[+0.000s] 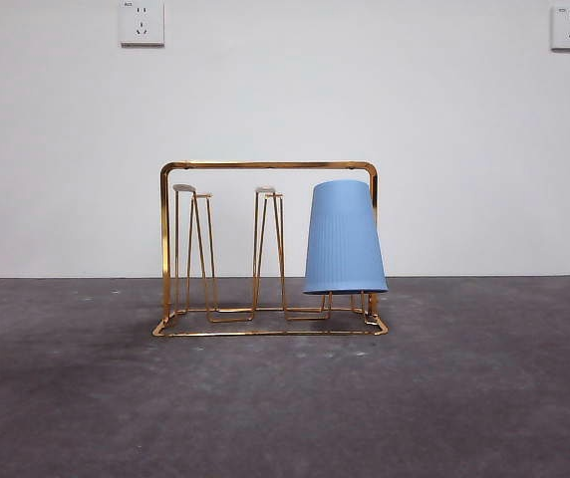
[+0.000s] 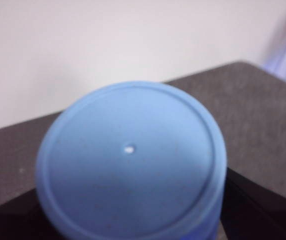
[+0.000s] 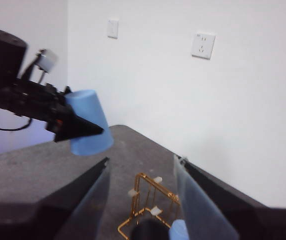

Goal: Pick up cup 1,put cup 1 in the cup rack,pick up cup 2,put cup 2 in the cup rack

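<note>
The gold wire cup rack (image 1: 265, 249) stands mid-table. One blue cup (image 1: 344, 237) sits upside down on its right prong, and the other two prongs are bare. My left gripper (image 2: 133, 212) is shut on a second blue cup (image 2: 130, 160), whose round base fills the left wrist view. The right wrist view shows that left gripper (image 3: 80, 129) holding this cup (image 3: 89, 122) in the air, off to the side of the rack (image 3: 148, 202) and out of the front view. My right gripper (image 3: 140, 160) is open and empty, high above the rack.
The dark grey table top (image 1: 285, 398) runs to a white wall with two sockets (image 1: 142, 22). A table edge (image 2: 263, 75) shows beyond the held cup in the left wrist view.
</note>
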